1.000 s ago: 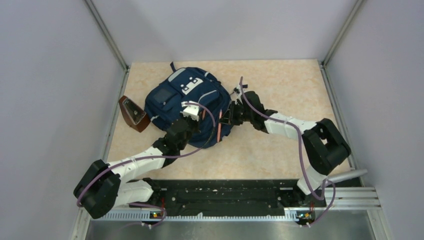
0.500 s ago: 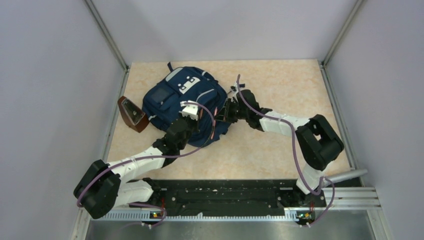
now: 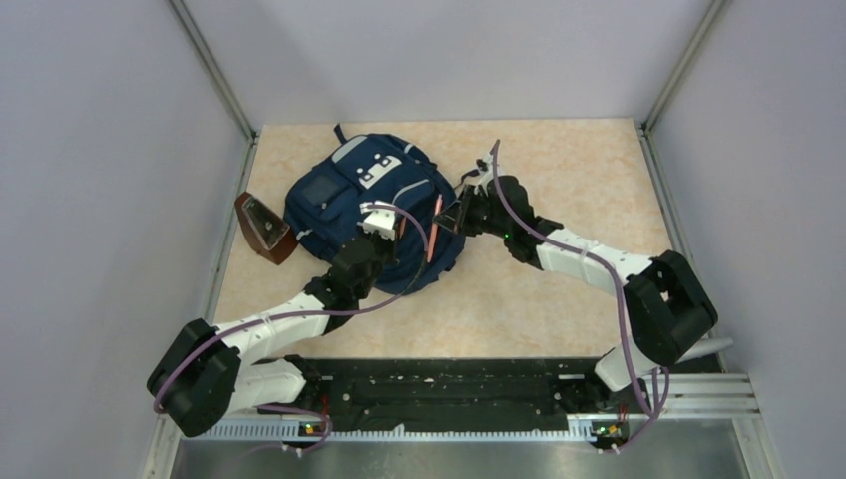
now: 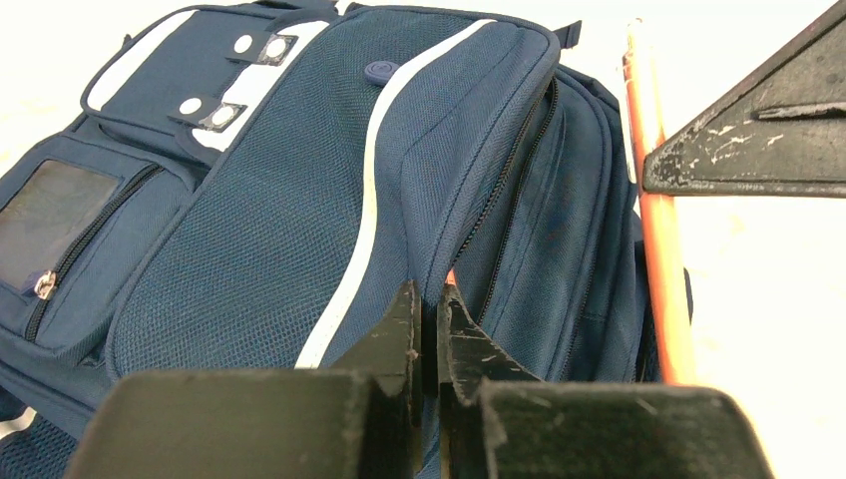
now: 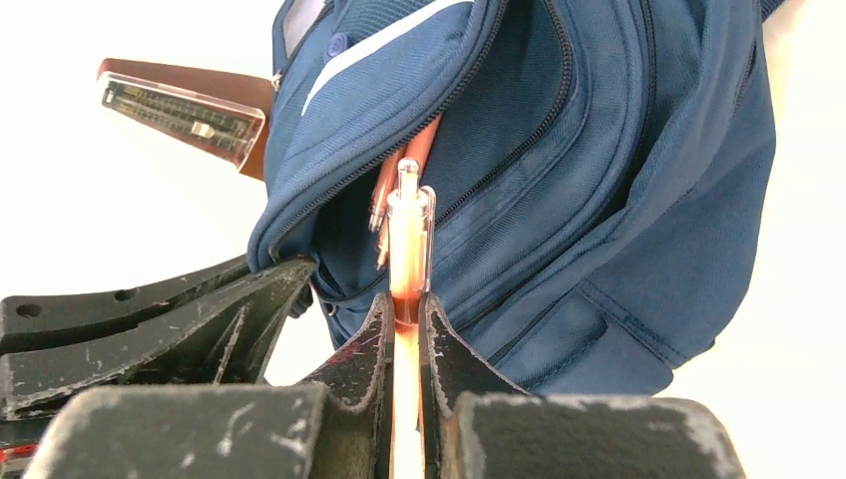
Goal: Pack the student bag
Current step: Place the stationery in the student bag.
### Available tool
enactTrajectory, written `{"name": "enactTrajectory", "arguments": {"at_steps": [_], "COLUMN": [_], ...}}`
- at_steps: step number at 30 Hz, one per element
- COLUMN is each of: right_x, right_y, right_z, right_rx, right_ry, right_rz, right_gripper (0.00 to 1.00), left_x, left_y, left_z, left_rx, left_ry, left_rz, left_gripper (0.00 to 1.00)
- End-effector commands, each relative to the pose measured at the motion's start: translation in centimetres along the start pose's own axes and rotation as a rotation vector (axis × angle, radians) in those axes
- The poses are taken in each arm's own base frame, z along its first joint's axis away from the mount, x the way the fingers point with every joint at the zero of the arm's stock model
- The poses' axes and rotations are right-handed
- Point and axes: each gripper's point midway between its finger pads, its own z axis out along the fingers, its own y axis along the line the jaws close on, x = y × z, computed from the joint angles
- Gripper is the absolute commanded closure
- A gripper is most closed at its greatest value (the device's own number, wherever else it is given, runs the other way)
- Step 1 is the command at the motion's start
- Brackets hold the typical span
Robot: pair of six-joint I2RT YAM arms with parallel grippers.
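The navy student bag [image 3: 349,195] lies on the table at the back left, its front up. My left gripper [image 4: 429,294] rests on the bag's near side [image 3: 387,226], shut on a fold of fabric at a zip pocket's edge. To the bag's right, my right gripper [image 3: 452,215] is shut on an orange pen [image 3: 432,228]. The right wrist view shows the pen [image 5: 409,235] pointing into an open pocket of the bag [image 5: 599,150], where other orange pens [image 5: 384,195] sit. In the left wrist view that pen [image 4: 653,210] stands beside the bag [image 4: 249,230].
A brown case with a clear lid [image 3: 264,228] leans against the bag's left side, close to the left wall rail [image 3: 227,239]. Bare tan tabletop [image 3: 569,170] lies to the right of the bag and in front of it.
My right gripper has risen with the pen, its elbow swinging outward. The bag shifted slightly left. The left gripper has held its place.
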Motion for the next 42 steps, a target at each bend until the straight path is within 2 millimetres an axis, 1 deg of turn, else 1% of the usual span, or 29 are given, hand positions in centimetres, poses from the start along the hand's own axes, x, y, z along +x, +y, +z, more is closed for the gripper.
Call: {"name": "enactTrajectory", "arguments": {"at_steps": [1, 6, 10, 13, 21, 29, 32, 36, 41, 42], "right_x": [-0.5, 0.4, 0.6, -0.2, -3.1, -4.9, -5.3, -5.4, -5.5, -5.4], "right_y": [2.0, 3.4, 3.4, 3.4, 5.2, 6.3, 6.2, 5.7, 5.4, 5.4], "right_z": [0.3, 2.2, 3.7, 4.4, 5.7, 8.0, 8.9, 10.0, 10.4, 10.3], "right_rx": [-0.047, -0.092, -0.100, -0.099, -0.174, -0.232, -0.229, -0.223, -0.218, -0.217], "right_ry": [-0.021, 0.006, 0.011, -0.019, -0.147, -0.203, -0.218, -0.232, -0.244, -0.243], "right_rz": [-0.031, -0.020, 0.005, 0.019, 0.090, 0.125, 0.130, 0.140, 0.149, 0.148], "right_gripper": [1.00, 1.00, 1.00, 1.00, 1.00, 1.00, 1.00, 1.00, 1.00, 0.98], "left_x": [-3.8, -3.8, -3.9, -3.9, -4.0, -4.0, -4.0, -4.1, -4.1, -4.1], "left_y": [-1.8, -1.7, -1.7, -1.7, -1.7, -1.7, -1.7, -1.7, -1.7, -1.7], "left_z": [-0.4, -0.4, -0.4, -0.5, -0.5, -0.6, -0.6, -0.6, -0.6, -0.6], "left_rx": [0.079, 0.078, 0.078, 0.078, 0.080, 0.081, 0.082, 0.082, 0.080, 0.080], "left_ry": [-0.128, -0.128, -0.131, -0.131, -0.133, -0.135, -0.135, -0.135, -0.136, -0.136], "left_rz": [-0.071, -0.070, -0.071, -0.071, -0.072, -0.072, -0.074, -0.073, -0.072, -0.073], "left_gripper": [1.00, 1.00, 1.00, 1.00, 1.00, 1.00, 1.00, 1.00, 1.00, 1.00]}}
